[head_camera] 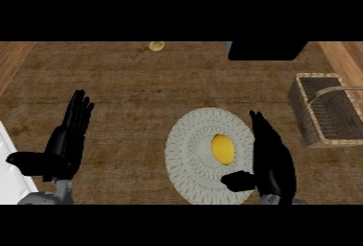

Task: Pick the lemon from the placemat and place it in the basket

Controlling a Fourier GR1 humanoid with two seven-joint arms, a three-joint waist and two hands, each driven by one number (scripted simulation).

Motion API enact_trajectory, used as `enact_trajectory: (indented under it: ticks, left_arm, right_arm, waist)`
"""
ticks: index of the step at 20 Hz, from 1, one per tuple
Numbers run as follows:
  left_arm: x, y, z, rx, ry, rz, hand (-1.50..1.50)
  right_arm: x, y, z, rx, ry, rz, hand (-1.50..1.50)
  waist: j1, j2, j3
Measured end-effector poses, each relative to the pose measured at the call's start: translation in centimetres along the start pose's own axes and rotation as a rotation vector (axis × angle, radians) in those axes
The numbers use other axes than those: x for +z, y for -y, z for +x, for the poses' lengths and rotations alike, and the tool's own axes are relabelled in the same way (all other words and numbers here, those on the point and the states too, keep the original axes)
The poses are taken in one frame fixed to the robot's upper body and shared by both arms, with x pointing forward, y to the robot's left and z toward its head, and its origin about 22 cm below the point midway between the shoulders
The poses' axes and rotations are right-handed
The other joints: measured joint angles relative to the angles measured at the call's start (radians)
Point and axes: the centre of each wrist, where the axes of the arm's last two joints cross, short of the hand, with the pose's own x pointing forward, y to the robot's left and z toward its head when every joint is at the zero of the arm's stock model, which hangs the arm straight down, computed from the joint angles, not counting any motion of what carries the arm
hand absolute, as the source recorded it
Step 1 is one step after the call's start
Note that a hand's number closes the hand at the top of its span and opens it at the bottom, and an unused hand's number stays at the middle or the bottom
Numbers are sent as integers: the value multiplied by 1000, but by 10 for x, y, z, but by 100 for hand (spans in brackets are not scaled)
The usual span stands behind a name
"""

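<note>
A yellow lemon (223, 149) lies near the middle of a round, pale woven placemat (190, 144) on the brown counter. My right hand (272, 158) stands just right of the lemon with its fingers straight and pointing away from me, thumb low toward the mat, not touching the fruit. A wicker basket (306, 115) with a handle sits at the right edge, beyond the right hand. My left hand (64, 139) rests open at the left, fingers up, far from the mat.
A small yellowish round object (157, 46) lies at the far edge of the counter. A black block (266, 50) stands at the far right. A white surface (10, 168) shows at the lower left edge.
</note>
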Motion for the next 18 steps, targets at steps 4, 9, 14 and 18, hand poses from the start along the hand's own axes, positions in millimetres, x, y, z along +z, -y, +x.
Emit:
enact_trajectory:
  ticks: [4,9,14,18]
  left_arm:
    - [1,6,-1,8,3,-10,0]
    - [2,5,2,8,10,-10,0]
    - [1,6,0,16,12,-7,0]
    - [5,9,0,17,10,-10,0]
  right_arm:
    - [14,18,35,28,17,7,-150]
    - [20,22,51,63,3,13,-150]
    - [17,22,59,83,-20,22,-150]
    - [12,16,56,100,-47,39,-150]
  waist:
    - [5,4,4]
    - [5,7,7]
    - [6,11,9]
    - [9,13,10]
